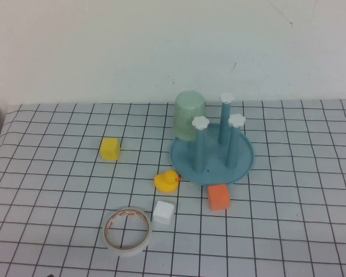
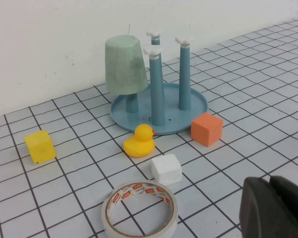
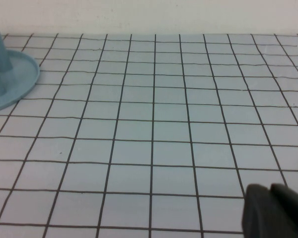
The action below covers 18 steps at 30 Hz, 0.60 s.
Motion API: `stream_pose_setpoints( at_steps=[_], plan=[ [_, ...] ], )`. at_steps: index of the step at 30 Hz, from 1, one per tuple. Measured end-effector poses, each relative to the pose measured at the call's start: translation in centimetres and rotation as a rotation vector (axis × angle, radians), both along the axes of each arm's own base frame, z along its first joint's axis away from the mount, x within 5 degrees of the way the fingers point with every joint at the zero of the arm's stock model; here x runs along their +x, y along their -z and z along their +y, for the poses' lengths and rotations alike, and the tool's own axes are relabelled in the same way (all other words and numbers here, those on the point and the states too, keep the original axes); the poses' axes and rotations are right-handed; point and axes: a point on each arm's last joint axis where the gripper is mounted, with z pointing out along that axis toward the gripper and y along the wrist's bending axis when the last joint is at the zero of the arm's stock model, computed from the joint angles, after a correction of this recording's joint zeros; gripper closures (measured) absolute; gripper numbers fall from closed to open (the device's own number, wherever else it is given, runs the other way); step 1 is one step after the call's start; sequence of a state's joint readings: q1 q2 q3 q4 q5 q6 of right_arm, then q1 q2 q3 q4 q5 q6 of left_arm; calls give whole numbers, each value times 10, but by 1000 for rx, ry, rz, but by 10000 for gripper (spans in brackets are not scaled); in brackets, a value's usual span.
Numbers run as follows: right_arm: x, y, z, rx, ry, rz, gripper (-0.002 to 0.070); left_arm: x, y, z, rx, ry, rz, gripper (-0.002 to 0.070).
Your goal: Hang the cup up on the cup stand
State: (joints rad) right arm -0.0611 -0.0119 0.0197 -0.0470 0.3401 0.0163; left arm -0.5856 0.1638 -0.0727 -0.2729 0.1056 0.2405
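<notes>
1. The cup (image 1: 189, 114) sits upside down over the back-left post of the cup stand (image 1: 212, 157), mouth downward, well above the blue base
2. Three other posts stand bare, each with a white flower cap (image 1: 200, 122)
3. Left claw (image 2: 274, 208) shows only as a dark tip at the edge of its wrist view, fingers closed together and holding nothing, well above the desk (image 1: 288, 202) near the tape roll (image 1: 127, 230)
4. Right claw (image 3: 275, 212) is likewise shut and empty (just a dark tip in view), over bare grid to the right of the stand
5. Around the stand: a yellow duck (image 1: 166, 181) touching the base rim, an orange cube (image 1: 218, 197), a white cube (image 1: 163, 212), a yellow cube (image 1: 109, 148) further left
</notes>
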Motion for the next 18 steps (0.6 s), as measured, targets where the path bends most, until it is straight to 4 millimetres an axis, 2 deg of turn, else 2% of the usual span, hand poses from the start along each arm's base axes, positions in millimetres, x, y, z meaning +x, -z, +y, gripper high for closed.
stream_pose_setpoints(
  at_steps=[3,7,14,18],
  plan=[
    [0,0,0,0,0,0,664,0,1,0,12,0,-3,678],
    [0,0,0,1,0,0,664,2,10,3,124,-27,-45,678],
    [0,0,0,1,0,0,664,7,28,22,70,-328,23,678],
    [0,0,0,1,0,0,664,4,26,32,28,-482,-14,678]
  ],
)
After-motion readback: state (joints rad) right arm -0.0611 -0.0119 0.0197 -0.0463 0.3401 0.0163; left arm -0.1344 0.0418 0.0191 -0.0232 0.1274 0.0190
